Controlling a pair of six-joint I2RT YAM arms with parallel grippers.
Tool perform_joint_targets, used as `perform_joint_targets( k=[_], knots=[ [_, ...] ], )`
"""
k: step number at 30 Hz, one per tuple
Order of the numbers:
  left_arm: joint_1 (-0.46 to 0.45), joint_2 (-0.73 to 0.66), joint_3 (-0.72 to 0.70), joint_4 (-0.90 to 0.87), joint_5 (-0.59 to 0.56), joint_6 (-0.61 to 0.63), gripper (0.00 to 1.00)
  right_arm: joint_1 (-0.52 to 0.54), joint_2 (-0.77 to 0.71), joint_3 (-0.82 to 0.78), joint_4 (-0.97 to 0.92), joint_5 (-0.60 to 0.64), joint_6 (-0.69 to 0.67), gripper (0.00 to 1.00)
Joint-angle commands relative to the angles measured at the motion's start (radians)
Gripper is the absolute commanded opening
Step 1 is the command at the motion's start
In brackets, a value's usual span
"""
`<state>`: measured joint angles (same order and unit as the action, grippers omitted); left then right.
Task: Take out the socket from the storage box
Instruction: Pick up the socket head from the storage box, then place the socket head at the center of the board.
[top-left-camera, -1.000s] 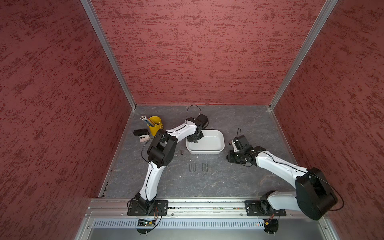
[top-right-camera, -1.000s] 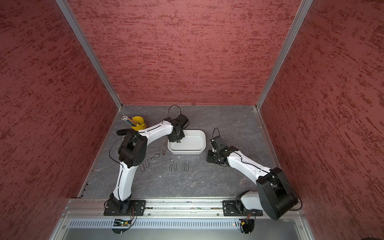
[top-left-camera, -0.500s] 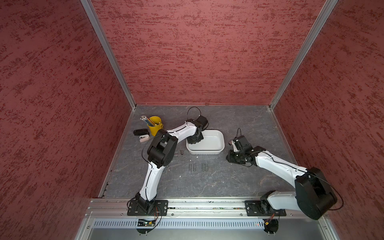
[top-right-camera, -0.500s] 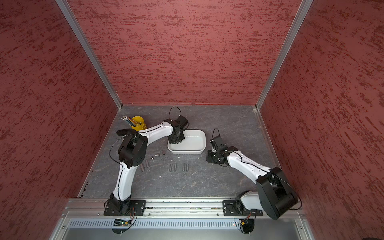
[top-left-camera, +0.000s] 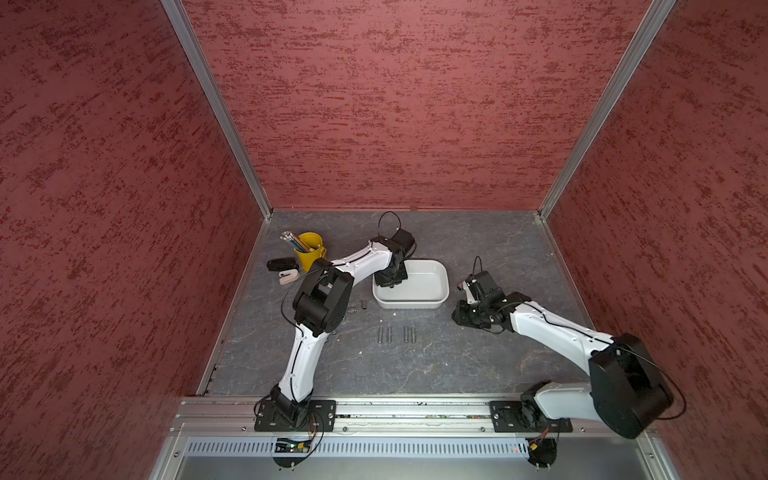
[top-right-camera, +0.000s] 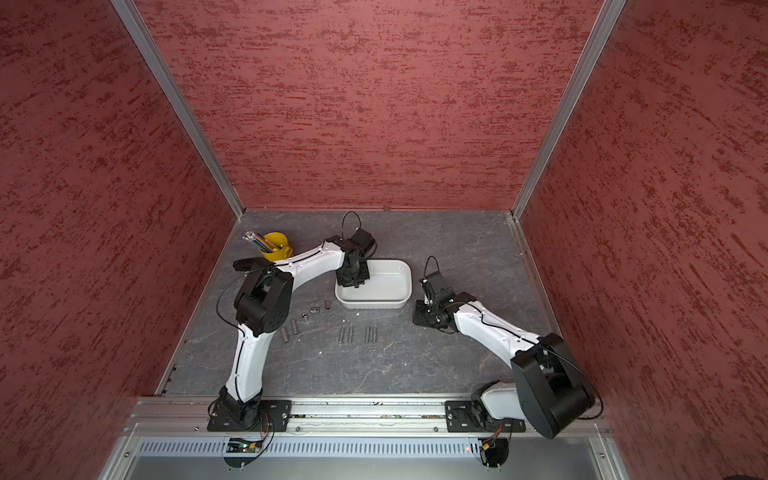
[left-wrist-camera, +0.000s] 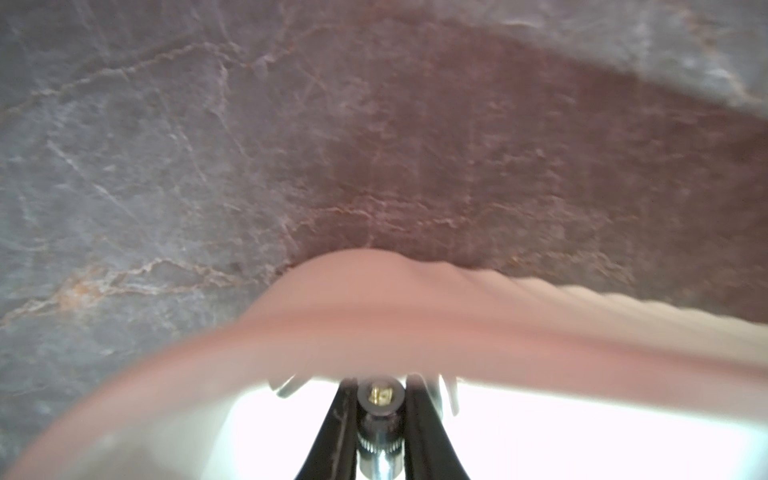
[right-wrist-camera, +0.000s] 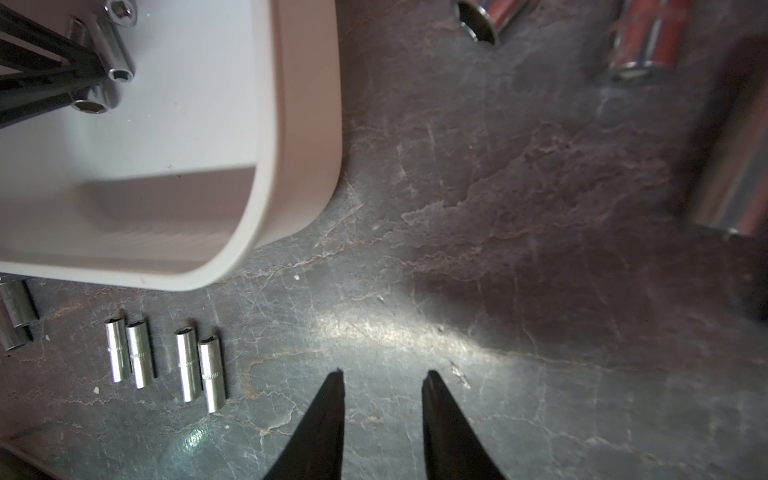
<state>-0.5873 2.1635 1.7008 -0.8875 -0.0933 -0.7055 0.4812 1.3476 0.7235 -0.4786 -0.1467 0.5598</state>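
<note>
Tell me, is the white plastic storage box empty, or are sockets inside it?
Not empty: in the right wrist view, the white rounded plastic storage box has several small shiny metal sockets lying on its floor.

The grey veined tabletop (top-left-camera: 457, 365) carries the white storage box (top-left-camera: 411, 304); paired sockets (top-left-camera: 380, 335) lie at its six o'clock, a yellow cup (top-left-camera: 308, 258) at ten.

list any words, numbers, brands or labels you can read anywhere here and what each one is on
No text can be read in any view.
sockets lying loose: knurled bands show, but no size marks are legible.
storage box: plain white, no print.
yellow cup: no print visible.
black item and white item beside the cup: too small to tell.
</note>
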Motion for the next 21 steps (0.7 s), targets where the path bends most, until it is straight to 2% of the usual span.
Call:
perform_joint_targets(
  k=[1,6,14,21],
  knots=[
    [0.001,-0.116,0.009,-0.019,0.04,0.057,0.06,-0.008,0.006,0.0,0.015,-0.007,-0.007,0.35],
    [0.014,-0.248,-0.074,-0.025,0.062,0.082,0.05,-0.009,0.008,-0.001,0.016,-0.007,-0.006,0.35],
    [0.101,-0.545,-0.37,-0.017,0.089,0.091,0.05,-0.009,0.01,-0.001,0.017,-0.008,-0.008,0.35],
    [0.244,-0.821,-0.679,-0.056,-0.017,0.029,0.04,-0.009,0.015,0.001,0.02,-0.014,-0.01,0.35]
  ],
)
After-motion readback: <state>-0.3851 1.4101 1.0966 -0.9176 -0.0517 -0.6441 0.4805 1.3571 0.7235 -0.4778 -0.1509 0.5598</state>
